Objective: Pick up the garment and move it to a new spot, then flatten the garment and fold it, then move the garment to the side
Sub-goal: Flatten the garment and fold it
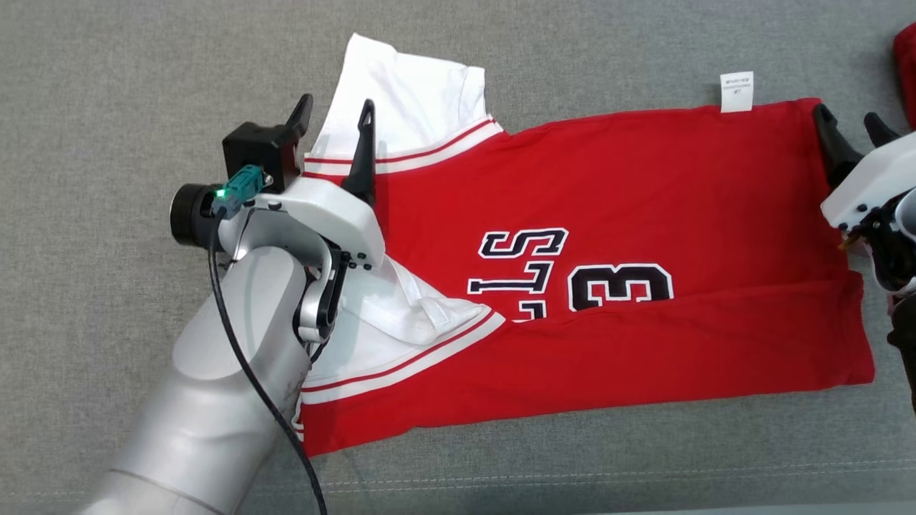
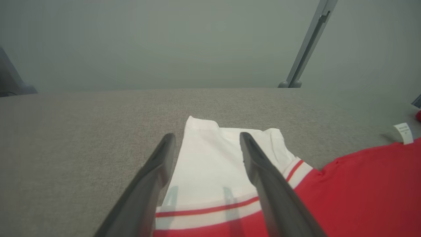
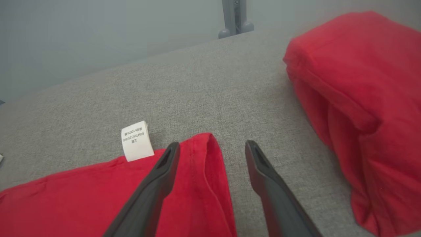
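Head view: we see the red jersey [image 1: 608, 186] spread lengthwise across the middle of the grey fabric-covered worktop [image 1: 107, 86], neck end towards the robot's left and hem towards its right. Its two white sleeves carry red and white stripes at the shoulder seams. Black, white-edged lettering and a numeral 3 [image 1: 620, 285] mark the chest. A long flap of red cloth along the near edge lies over the lower part of these marks. A white care label [image 1: 736, 91] juts from the far edge near the hem.

The left end effector [image 1: 336, 107] stands at the far white sleeve [image 1: 415, 100] with its fingers wide apart and nothing between them. In the left wrist view, one finger [image 2: 158, 171] lies over bare worktop just beside the sleeve's edge and the other over the sleeve itself. Neither touches the cloth.

The right end effector [image 1: 846, 114] sits at the far hem corner, also spread wide and empty. In the right wrist view, it straddles that corner, with one finger over red cloth and one over the worktop. A second red garment [image 3: 361, 98] lies bundled near it, apart from the jersey.
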### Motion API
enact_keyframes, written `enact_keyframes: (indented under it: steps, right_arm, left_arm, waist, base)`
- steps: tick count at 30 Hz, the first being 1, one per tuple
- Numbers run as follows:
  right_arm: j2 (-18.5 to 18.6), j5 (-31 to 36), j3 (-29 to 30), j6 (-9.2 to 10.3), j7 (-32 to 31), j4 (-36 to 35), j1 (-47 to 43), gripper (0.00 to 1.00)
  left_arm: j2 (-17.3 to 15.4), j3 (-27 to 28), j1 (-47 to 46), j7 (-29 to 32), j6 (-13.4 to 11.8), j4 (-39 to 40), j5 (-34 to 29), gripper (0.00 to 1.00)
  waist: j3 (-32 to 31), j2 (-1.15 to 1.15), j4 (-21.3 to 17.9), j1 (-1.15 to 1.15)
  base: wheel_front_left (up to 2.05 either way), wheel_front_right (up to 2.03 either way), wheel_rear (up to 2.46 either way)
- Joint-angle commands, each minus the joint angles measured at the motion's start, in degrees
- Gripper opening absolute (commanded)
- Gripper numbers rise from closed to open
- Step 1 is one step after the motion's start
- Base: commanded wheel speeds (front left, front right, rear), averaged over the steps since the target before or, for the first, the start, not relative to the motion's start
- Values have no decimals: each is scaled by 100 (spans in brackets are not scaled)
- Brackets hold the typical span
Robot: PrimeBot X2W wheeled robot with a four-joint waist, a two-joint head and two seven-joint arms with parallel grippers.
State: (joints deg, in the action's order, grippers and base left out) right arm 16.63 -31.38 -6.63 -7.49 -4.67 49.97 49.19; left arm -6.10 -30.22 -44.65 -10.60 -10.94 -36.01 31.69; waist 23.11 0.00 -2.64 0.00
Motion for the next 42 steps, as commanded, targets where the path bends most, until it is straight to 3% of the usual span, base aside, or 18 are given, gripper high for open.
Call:
enact_keyframes:
  steps: [1,4,9,15,17,37,38,39,41,42]
  right_arm:
    - [66,-54,-110,0,-64,-9,113,100]
    - [91,-169,-208,0,-171,210,351,100]
    - [152,-270,-430,0,-246,478,598,50]
    - [243,-365,-750,0,-238,703,818,34]
    - [268,-380,-839,0,-206,740,878,2]
    - [232,-1033,-1846,0,-200,476,1134,0]
    - [243,-1070,-1883,0,-194,473,1138,0]
    - [253,-1104,-1920,0,-188,473,1141,0]
    - [269,-1167,-1989,0,-173,480,1153,0]
    - [278,-1225,-2052,0,-151,490,1168,0]
  left_arm:
    - [-122,123,-278,-2,41,33,-52,100]
    - [-52,58,-544,27,95,-197,-80,100]
    - [41,-41,-1038,124,193,-558,-116,100]
    - [162,-222,-1746,438,403,-1151,-126,100]
    - [197,-269,-1924,563,482,-1338,-95,100]
    - [235,-503,-3138,1036,696,-3098,-91,100]
    - [233,-518,-3176,1058,699,-3174,-98,96]
    - [234,-528,-3207,1094,717,-3246,-94,68]
    - [236,-537,-3259,1104,743,-3342,-84,0]
    - [234,-543,-3298,1065,754,-3406,-76,0]
  waist:
    - [170,0,82,0]
    - [255,0,140,0]
    - [370,0,215,0]
    - [487,0,244,0]
    - [521,0,238,0]
    - [961,0,-333,0]
    - [970,0,-348,0]
    - [976,0,-362,0]
    - [984,0,-384,0]
    - [985,0,-396,0]
  base:
    - [0,0,0]
    - [0,0,0]
    - [0,0,0]
    - [0,0,0]
    - [0,0,0]
    - [0,0,0]
    - [0,0,0]
    - [0,0,0]
    - [0,0,0]
    - [0,0,0]
